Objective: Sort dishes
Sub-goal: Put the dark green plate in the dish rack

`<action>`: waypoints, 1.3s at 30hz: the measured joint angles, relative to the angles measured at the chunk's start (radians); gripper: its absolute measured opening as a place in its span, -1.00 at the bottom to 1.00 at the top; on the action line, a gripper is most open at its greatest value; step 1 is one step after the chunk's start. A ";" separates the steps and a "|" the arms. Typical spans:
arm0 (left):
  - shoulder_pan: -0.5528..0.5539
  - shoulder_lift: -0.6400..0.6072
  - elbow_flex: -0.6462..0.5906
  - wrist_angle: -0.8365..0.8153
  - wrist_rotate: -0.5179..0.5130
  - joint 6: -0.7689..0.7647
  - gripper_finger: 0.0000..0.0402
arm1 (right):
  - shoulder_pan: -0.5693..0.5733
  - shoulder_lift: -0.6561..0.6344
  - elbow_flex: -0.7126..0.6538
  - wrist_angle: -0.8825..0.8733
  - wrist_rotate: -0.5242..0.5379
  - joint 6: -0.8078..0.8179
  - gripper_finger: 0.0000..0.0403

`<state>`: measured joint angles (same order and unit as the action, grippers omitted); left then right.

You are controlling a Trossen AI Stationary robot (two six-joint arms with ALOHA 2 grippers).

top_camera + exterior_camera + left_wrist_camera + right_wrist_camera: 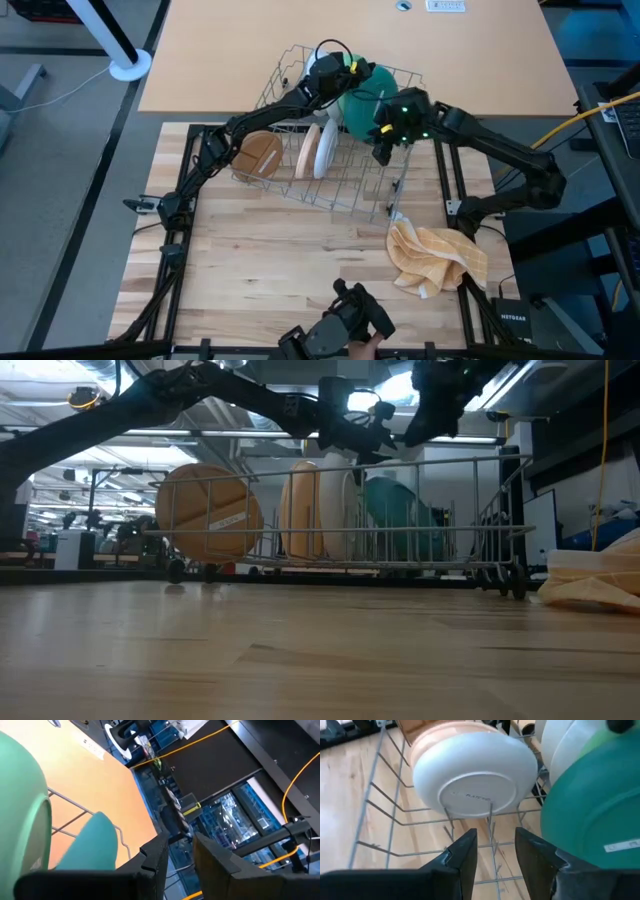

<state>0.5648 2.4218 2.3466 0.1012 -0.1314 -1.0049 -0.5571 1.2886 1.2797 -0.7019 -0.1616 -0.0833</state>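
Observation:
A grey wire rack (330,150) stands on the far half of the wooden table. Plates stand on edge in its slots: a brown one (258,155) at the left, a tan one (307,150), a white one (325,148), a teal one (362,108) and a green one (380,75) at the far end. My left gripper (338,70) hovers over the rack's far end beside the green plate (25,810), open and empty (179,855). My right gripper (383,152) hangs over the rack's right side, open and empty (495,850), facing the white plate's underside (475,770), with the teal plate (590,810) beside it.
A crumpled yellow checked cloth (437,258) lies on the table's right near part. A tan desk (350,35) stands beyond the far edge. Bare wood (280,260) lies between the rack and the near edge. In the low view the rack's wires (340,550) stand up in front of the plates.

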 joint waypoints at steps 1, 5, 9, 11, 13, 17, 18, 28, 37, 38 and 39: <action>0.000 0.000 0.000 -0.001 0.000 0.005 -0.60 | 0.000 0.015 0.000 0.004 0.000 -0.006 -0.32; -0.001 0.000 0.000 0.009 0.000 0.010 -0.60 | 0.000 0.082 -0.001 0.011 0.000 -0.013 -0.32; 0.003 0.000 0.000 0.056 0.018 0.058 -0.60 | 0.000 0.139 -0.001 0.036 0.003 -0.030 -0.32; 0.006 0.000 0.000 0.068 0.026 0.114 -0.60 | 0.000 0.155 -0.001 0.052 0.009 -0.030 -0.32; 0.007 -0.001 0.000 0.075 0.027 0.142 -0.60 | 0.000 0.159 -0.001 0.064 0.017 -0.031 -0.32; 0.018 -0.012 0.000 0.077 0.029 0.146 -0.60 | 0.000 0.156 -0.001 0.075 0.021 -0.053 -0.32; 0.021 -0.016 0.000 0.076 0.028 0.146 -0.60 | 0.000 0.155 -0.001 0.074 0.021 -0.054 -0.32; 0.069 -0.121 0.000 0.054 0.037 0.439 -0.60 | 0.000 0.120 -0.001 0.107 0.060 -0.079 -0.32; 0.113 -0.298 0.000 -0.313 0.069 0.881 -0.60 | 0.000 0.178 0.000 0.196 0.066 -0.083 -0.32; 0.117 -0.318 0.000 -0.375 0.068 0.913 -0.60 | 0.000 0.189 0.000 0.201 0.070 -0.083 -0.32; 0.119 -0.339 0.000 -0.440 0.068 0.942 -0.60 | 0.000 0.202 0.000 0.210 0.075 -0.083 -0.32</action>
<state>0.6840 2.0832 2.3466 -0.3384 -0.0633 -0.0629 -0.5571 1.4903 1.2800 -0.4921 -0.0868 -0.1667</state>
